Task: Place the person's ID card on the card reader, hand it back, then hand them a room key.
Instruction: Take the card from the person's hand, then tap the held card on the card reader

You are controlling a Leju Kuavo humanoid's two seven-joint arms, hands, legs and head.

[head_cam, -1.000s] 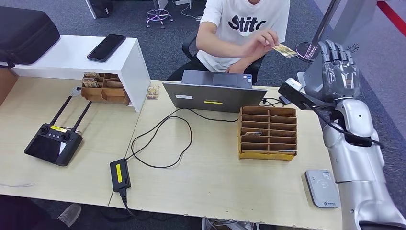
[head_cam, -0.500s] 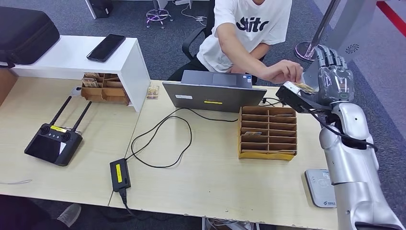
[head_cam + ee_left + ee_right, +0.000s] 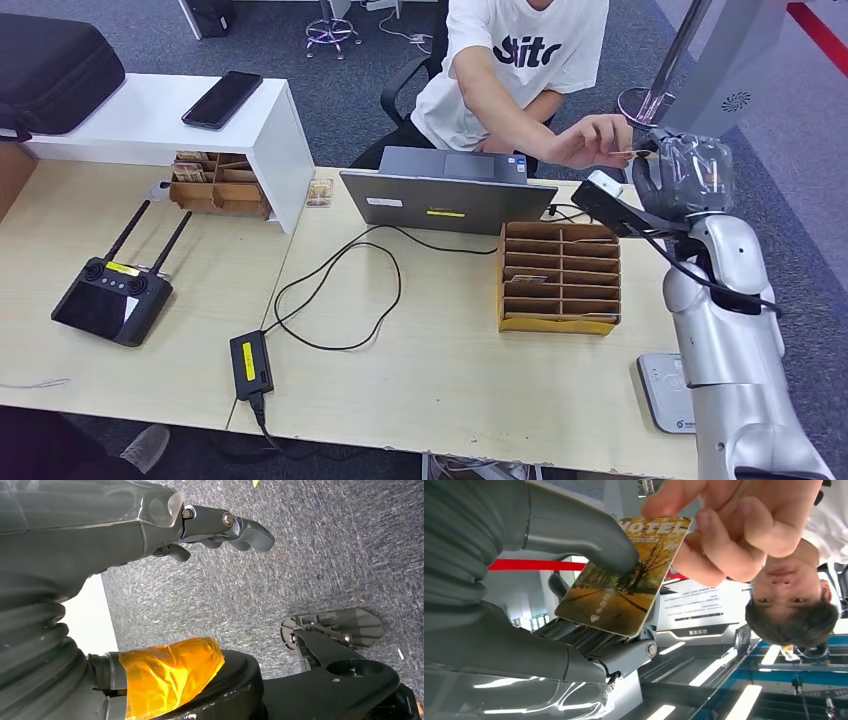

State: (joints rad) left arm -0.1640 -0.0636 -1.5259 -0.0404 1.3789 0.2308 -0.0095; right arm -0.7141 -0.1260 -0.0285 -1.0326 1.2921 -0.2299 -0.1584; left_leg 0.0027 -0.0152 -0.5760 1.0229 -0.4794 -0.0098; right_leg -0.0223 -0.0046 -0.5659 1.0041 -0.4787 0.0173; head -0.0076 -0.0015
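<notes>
Pale wooden desk (image 3: 440,380) set on grey carpet, cardboard slot organiser (image 3: 559,277) with cards tucked in its compartments, card reader (image 3: 668,393) at the desk edge, hotel card (image 3: 624,575) pinched by right hand (image 3: 690,172) and person's hand (image 3: 590,140), left hand (image 3: 220,527) hung empty, fingers loosely apart.

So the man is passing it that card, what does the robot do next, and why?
Probably close the right hand firmly on the card and wait for release. The thumb already presses on it over the fingers, but the person's hand pinches its far end. The card reader waits near the table edge.
</notes>
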